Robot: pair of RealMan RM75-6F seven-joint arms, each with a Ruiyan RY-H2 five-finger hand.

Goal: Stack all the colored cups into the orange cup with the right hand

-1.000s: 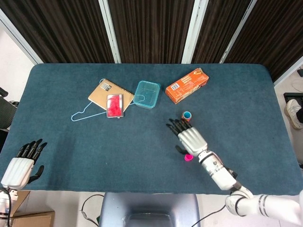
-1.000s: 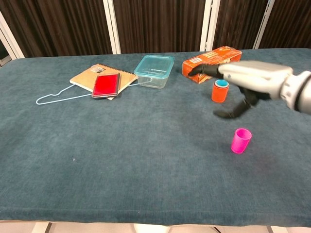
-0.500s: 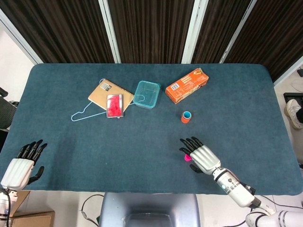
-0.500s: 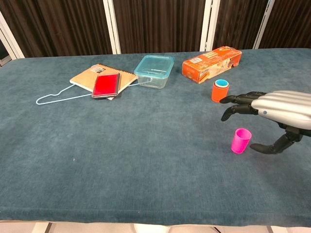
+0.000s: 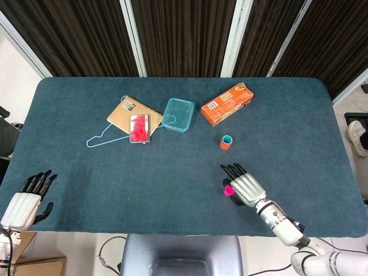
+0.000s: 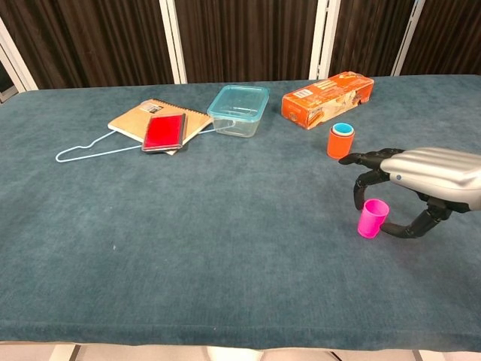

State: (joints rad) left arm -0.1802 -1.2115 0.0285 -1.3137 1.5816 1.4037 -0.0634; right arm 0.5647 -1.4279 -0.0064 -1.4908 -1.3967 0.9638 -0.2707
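Note:
A pink cup (image 6: pixel 373 218) (image 5: pixel 229 190) stands upright near the table's front edge. My right hand (image 6: pixel 425 177) (image 5: pixel 244 185) reaches over it from the right, holding nothing. Its fingers (image 6: pixel 362 184) curl down just behind the cup and its thumb (image 6: pixel 406 229) lies low beside the cup's right side. I cannot tell whether they touch the cup. Farther back stands the orange cup (image 6: pixel 340 143) (image 5: pixel 226 142) with a blue cup (image 6: pixel 343 128) nested inside. My left hand (image 5: pixel 26 204) hangs at the table's front left corner with its fingers apart and nothing in it.
An orange carton (image 6: pixel 328 99) lies behind the orange cup. A clear teal container (image 6: pixel 238 110), a brown notebook (image 6: pixel 143 116) with a red case (image 6: pixel 164 131) on it, and a light blue wire hanger (image 6: pixel 90 148) lie at the back left.
My right hand drew back from the orange cup toward the front edge, then closed in on the pink cup. Its fingers and thumb now curl around it. The left hand has not moved.

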